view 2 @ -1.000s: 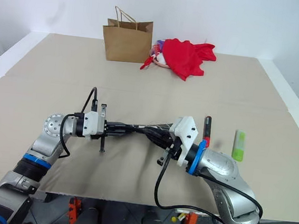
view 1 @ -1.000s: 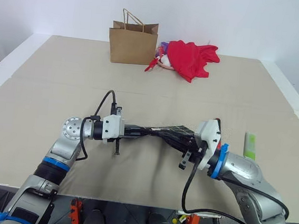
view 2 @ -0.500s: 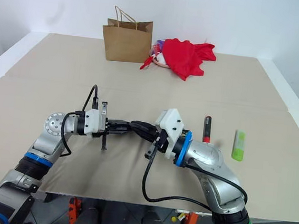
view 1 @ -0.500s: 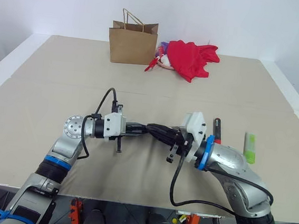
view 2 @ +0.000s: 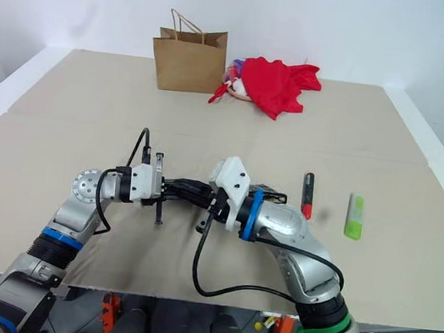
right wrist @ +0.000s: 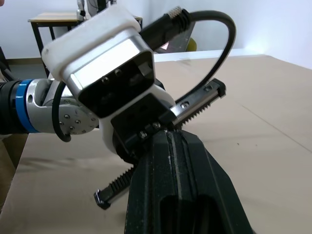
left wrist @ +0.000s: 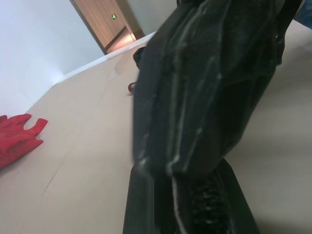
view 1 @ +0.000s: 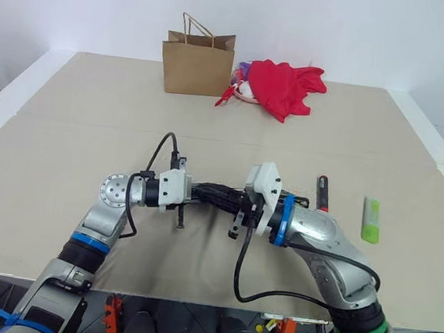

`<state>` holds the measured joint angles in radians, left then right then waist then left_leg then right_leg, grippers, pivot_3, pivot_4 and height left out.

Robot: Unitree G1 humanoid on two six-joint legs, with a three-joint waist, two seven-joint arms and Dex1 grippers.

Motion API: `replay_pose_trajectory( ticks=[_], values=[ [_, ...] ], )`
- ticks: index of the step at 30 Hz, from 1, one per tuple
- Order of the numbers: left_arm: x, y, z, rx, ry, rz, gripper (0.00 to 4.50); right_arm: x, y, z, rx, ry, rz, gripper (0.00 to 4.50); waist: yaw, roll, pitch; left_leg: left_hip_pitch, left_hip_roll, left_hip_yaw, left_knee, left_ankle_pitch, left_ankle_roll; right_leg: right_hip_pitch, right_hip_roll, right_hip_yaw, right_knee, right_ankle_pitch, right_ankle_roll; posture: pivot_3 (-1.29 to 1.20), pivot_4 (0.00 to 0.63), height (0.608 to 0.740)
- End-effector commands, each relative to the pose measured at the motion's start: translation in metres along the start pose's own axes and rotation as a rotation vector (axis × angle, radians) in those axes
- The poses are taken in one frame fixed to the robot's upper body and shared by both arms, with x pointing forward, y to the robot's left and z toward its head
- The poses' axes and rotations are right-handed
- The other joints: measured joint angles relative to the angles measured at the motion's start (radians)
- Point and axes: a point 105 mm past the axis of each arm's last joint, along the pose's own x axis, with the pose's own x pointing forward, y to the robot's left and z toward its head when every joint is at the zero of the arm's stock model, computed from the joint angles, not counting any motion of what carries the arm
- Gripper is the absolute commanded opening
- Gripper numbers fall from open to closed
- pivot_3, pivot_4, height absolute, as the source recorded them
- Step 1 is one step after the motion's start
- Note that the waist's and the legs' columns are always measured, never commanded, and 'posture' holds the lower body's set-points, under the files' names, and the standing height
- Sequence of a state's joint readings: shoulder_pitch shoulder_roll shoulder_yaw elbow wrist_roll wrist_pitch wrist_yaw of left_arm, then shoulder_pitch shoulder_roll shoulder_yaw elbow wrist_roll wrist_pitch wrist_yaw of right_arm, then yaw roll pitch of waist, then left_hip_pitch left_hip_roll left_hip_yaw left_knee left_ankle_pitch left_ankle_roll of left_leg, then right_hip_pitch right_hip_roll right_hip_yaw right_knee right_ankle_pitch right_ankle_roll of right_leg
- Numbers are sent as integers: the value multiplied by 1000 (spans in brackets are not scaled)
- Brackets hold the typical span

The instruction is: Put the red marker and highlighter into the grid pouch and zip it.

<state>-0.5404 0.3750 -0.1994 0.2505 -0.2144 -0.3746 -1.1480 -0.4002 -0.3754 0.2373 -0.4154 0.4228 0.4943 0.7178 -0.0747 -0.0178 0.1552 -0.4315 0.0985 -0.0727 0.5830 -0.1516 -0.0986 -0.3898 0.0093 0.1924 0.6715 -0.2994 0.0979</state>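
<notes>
In the left eye view we found the left gripper [view 1: 203, 194] and the right gripper [view 1: 230, 201] meeting just below the centre of the frame, both level and pointing at each other. Behind the right gripper stretched the grid pouch [view 1: 218, 194], its far end showing past the wrist and lifted off the table [view 1: 69, 120]. The left gripper looked clamped on one end of it, with the right gripper's fingers at that same end. To the right of centre the red marker [view 1: 322, 193] lay on the table, and further right the highlighter [view 1: 370, 219] lay well apart from it. Neither was in the pouch, so we judged both insertions and the zipping were not yet done. At the upper centre stood a brown paper bag [view 1: 198, 58] with a red cloth bundle [view 1: 283, 86] just right of it (neither part of the job).

The right eye view gave the same layout, with marker and highlighter right of centre.

In the left wrist view the right gripper's black fingers filled the middle, above the left gripper's closed fingers at the lower centre.

In the right wrist view we saw the right fingers [right wrist: 165, 195] pressed together at the lower centre, close to the left gripper's white housing. We could not tell from here whether the zipper was open.
</notes>
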Motion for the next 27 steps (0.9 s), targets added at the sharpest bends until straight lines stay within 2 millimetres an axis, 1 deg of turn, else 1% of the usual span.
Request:
replay_pose_trajectory(
  ticks=[1,5,7,8,9,10,11,12,13,14,15,17,18,19,20,21,23,24,25,26,27],
  values=[
    [5,4,13,50,-39,2,0,4,2,6,-25,-23,16,66,0,0,0,0,0,0,0,0,0,0,0,0,0,0,0,0,150,740],
    [5,3,13,49,-40,4,0,0,0,3,-27,-12,2,66,0,0,0,0,0,0,0,0,0,0,0,0,0,0,0,0,150,740],
    [4,3,14,49,-40,5,0,-5,-4,5,-19,-26,-33,66,0,0,0,0,0,0,0,0,0,0,0,0,0,0,0,0,150,740],
    [3,2,14,49,-38,6,0,-8,-6,7,-12,-33,-48,340,0,0,0,0,0,0,0,0,0,0,0,0,0,0,0,0,150,740],
    [2,2,13,49,-36,7,0,-12,-8,9,-11,-41,-62,524,0,0,0,0,0,0,0,0,0,0,0,0,0,0,0,0,150,740],
    [1,3,13,49,-35,8,0,-16,-8,10,-4,-41,-69,524,0,0,0,0,0,0,0,0,0,0,0,0,0,0,0,0,150,740],
    [1,3,13,49,-34,8,0,-18,-8,10,-2,-40,-71,1035,0,0,0,0,0,0,0,0,0,0,0,0,0,0,0,0,150,740],
    [1,3,13,49,-33,8,0,-20,-7,10,1,-39,-72,1344,0,0,0,0,0,0,0,0,0,0,0,0,0,0,0,0,150,740],
    [-1,3,13,49,-31,10,0,-26,-6,12,10,-38,-74,1923,0,0,0,0,0,0,0,0,0,0,0,0,0,0,0,0,150,740],
    [-2,4,13,49,-28,11,0,-35,-4,16,13,-40,-84,2394,0,0,0,0,0,0,0,0,0,0,0,0,0,0,0,0,150,740],
    [-3,5,13,50,-25,13,0,-46,-3,21,18,-46,-100,2580,0,0,0,0,0,0,0,0,0,0,0,0,0,0,0,0,150,740],
    [-6,6,13,50,-19,17,0,-66,-7,31,21,-65,-154,3181,0,0,0,0,0,-1,0,0,0,0,0,-1,0,0,0,0,150,740],
    [-6,7,13,50,-17,19,0,-73,-10,34,26,-74,-181,3610,5,0,0,0,0,-1,0,0,0,0,0,-1,0,0,0,0,150,740],
    [-7,7,12,50,-15,19,0,-82,-15,38,31,-83,-219,3810,5,0,0,-2,0,-1,0,0,0,0,0,-1,0,-1,-1,0,150,740],
    [-8,7,12,51,-12,20,0,-93,-20,41,38,-89,-264,4208,5,0,0,-2,0,-2,0,0,0,0,0,-1,0,-1,-2,0,150,740],
    [-9,7,12,51,-9,20,0,-107,-28,44,49,-95,-326,4440,4,0,0,-2,0,-2,0,0,0,0,0,-1,0,-1,-2,0,150,740],
    [-10,7,11,52,-4,16,0,-139,-46,48,64,-107,-479,4440,2,0,0,-1,0,-2,0,0,0,0,0,-2,0,-2,0,0,150,740],
    [-10,7,11,53,-3,15,0,-158,-60,45,59,-92,-593,4440,3,0,0,-1,0,-2,0,0,0,0,0,-2,0,-2,0,0,150,740],
    [-10,8,10,54,-2,14,0,-180,-74,33,57,-36,-738,4440,3,0,0,-1,0,-2,0,0,0,0,0,-2,0,-2,0,0,150,740],
    [-10,8,10,56,-2,13,0,-198,-83,22,52,23,-844,4440,3,-1,0,-1,0,-2,0,0,0,1,-1,-2,0,-2,0,0,150,740],
    [-10,8,10,57,-2,11,0,-212,-88,10,49,78,-924,4440,3,0,0,0,0,-2,0,0,0,1,0,-2,0,-2,0,0,150,740]
  ],
)
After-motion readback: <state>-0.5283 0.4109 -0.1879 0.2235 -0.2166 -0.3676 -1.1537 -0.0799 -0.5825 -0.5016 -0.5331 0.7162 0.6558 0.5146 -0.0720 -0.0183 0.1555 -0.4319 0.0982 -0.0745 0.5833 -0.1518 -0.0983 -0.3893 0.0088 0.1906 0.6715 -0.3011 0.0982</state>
